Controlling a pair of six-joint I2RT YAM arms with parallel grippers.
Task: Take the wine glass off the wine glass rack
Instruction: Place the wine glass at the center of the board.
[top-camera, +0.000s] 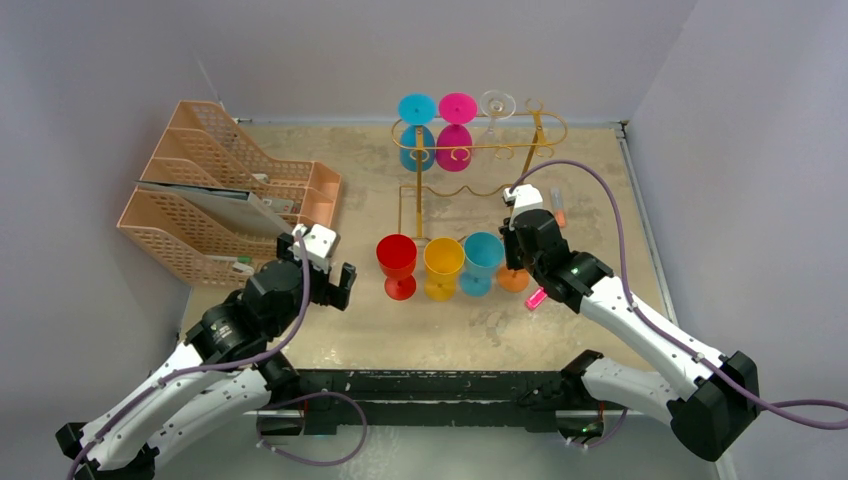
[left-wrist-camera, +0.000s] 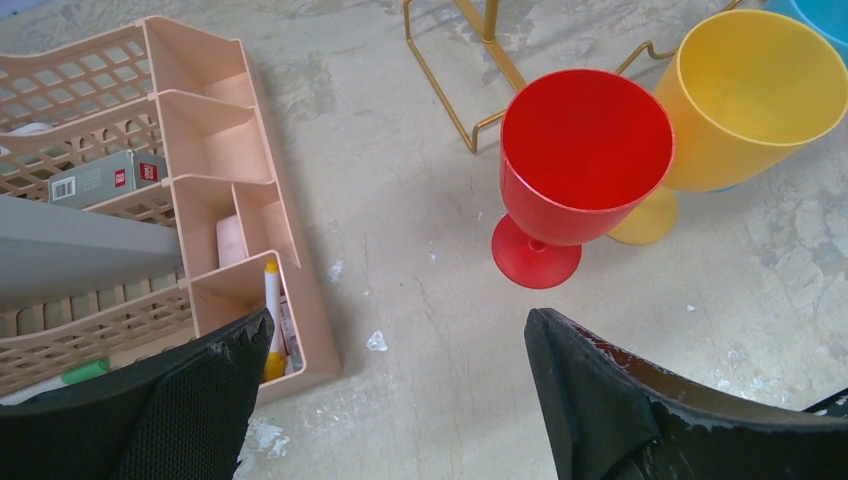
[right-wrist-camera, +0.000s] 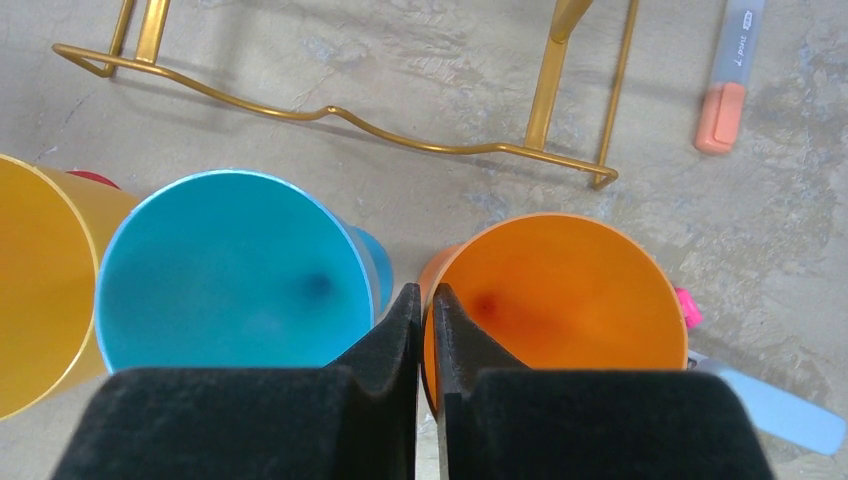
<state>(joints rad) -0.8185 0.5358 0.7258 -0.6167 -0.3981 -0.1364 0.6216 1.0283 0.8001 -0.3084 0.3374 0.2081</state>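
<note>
Orange glass (right-wrist-camera: 560, 300) stands upright on the tabletop (right-wrist-camera: 330, 60). Right gripper (right-wrist-camera: 424, 292): jaws closed together at its left rim. Blue glass (right-wrist-camera: 230, 270) just left of it; yellow glass (right-wrist-camera: 40, 270) further left. Wine glass rack (right-wrist-camera: 547, 90) lies beyond it, and an orange-capped marker (right-wrist-camera: 735, 70) beyond-right.

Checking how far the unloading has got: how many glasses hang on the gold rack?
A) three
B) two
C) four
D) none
A: a blue glass, a pink glass and a clear glass hang upside down from the top hooks of the gold rack.
</note>
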